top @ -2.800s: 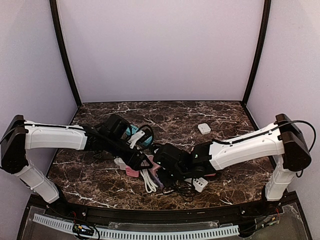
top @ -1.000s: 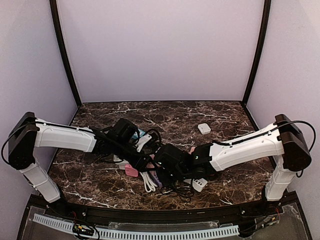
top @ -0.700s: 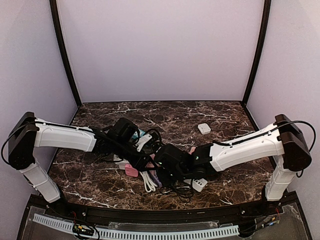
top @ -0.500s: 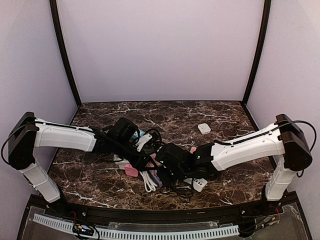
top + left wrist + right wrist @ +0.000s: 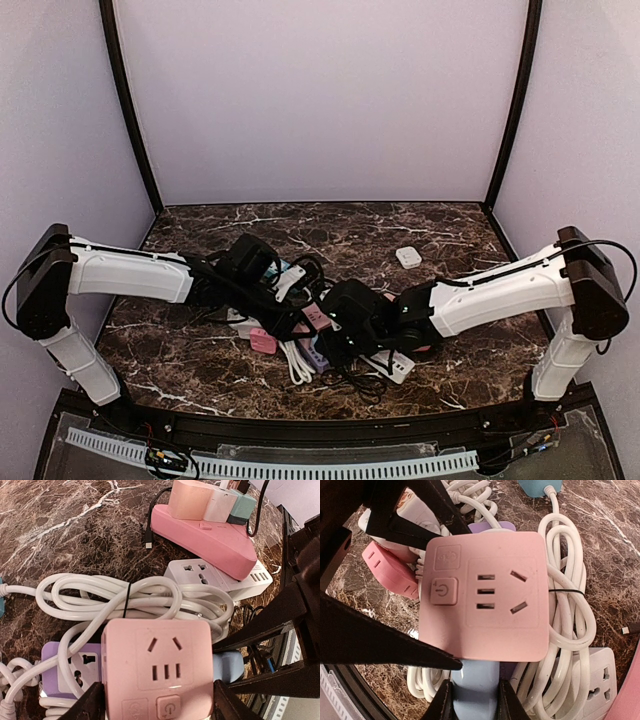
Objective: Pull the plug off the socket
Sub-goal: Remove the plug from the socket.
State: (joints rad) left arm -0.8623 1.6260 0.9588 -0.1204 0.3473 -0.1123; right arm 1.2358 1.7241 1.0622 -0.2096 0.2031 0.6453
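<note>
A pink cube socket [image 5: 157, 667] [image 5: 485, 597] [image 5: 316, 318] is held above the table between both arms. My left gripper [image 5: 159, 707] is shut on its two sides. A light blue plug [image 5: 474, 685] [image 5: 227, 666] sits in one face of the cube. My right gripper [image 5: 474, 702] is shut on this blue plug, one finger on each side. The plug still touches the cube's face.
Under the cube lie a coil of white cable [image 5: 125, 600], a purple socket block [image 5: 67, 672], a white power strip [image 5: 220, 577] and a pink power strip [image 5: 210, 537] with adapters on it. A small white adapter [image 5: 408, 257] lies far right.
Both grippers came together over the pile of strips; my left gripper has moved down slightly and closed on the pink cube, with my right gripper still shut on the plug.
</note>
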